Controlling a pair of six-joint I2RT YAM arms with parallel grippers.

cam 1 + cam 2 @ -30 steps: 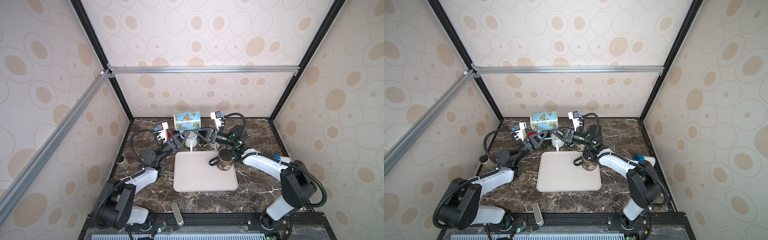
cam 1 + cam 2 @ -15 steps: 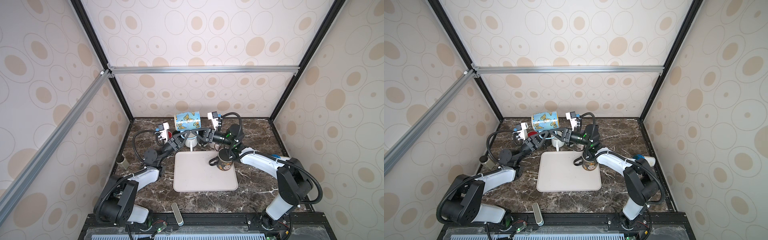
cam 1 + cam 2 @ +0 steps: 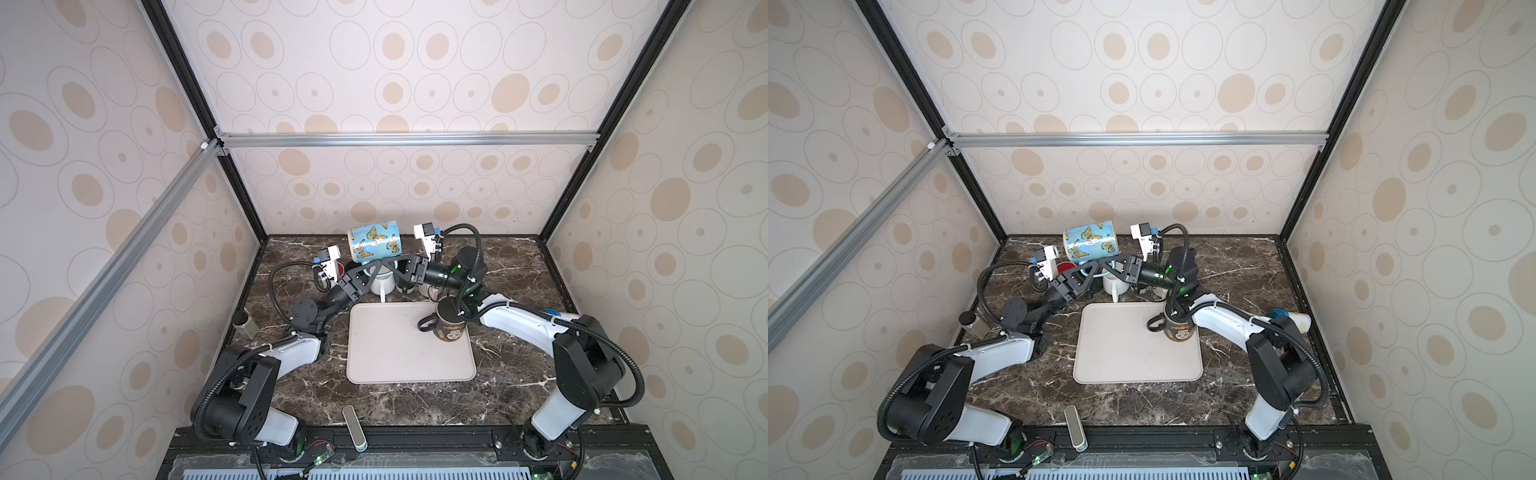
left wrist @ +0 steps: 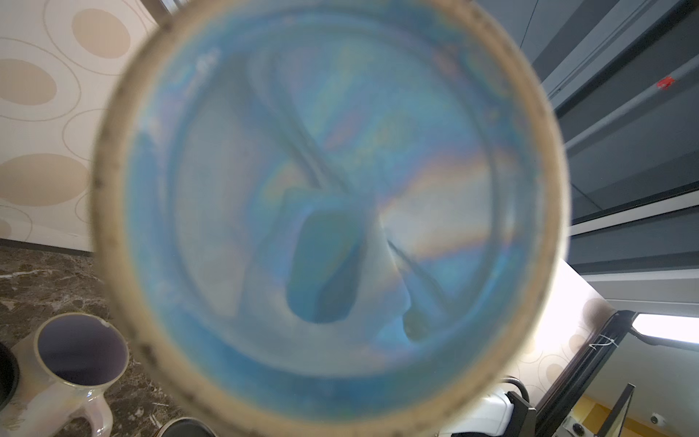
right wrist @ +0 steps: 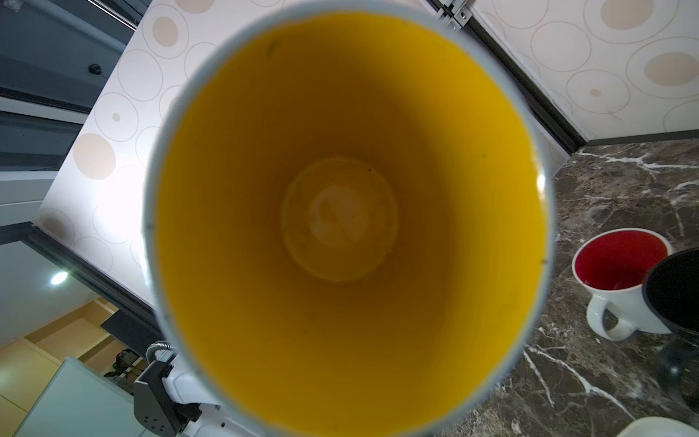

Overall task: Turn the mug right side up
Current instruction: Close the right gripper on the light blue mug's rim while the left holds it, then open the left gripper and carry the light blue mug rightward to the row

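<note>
The mug point(image 3: 374, 244) point(image 3: 1090, 243), light blue with butterflies, hangs on its side in the air above the back of the table. My left gripper point(image 3: 376, 266) reaches up under it from the left and is shut at its blue handle. My right gripper point(image 3: 388, 264) comes in from the right and meets the left one under the mug, its jaws shut there. The left wrist view is filled by the mug's blue base point(image 4: 329, 212). Its yellow inside point(image 5: 340, 219) fills the right wrist view. Neither wrist view shows the jaws.
A beige tray point(image 3: 399, 357) lies mid-table with a dark mug point(image 3: 449, 328) upright on its right side. Behind the tray stand a white mug point(image 3: 384, 284), a red-lined mug point(image 5: 620, 272), a black mug point(image 5: 677, 295) and a pearly mug point(image 4: 75, 363). A small jar point(image 3: 245, 324) stands at left.
My right gripper has slid a little left under the mug and its jaws have shut. The left gripper and the mug have hardly moved.
</note>
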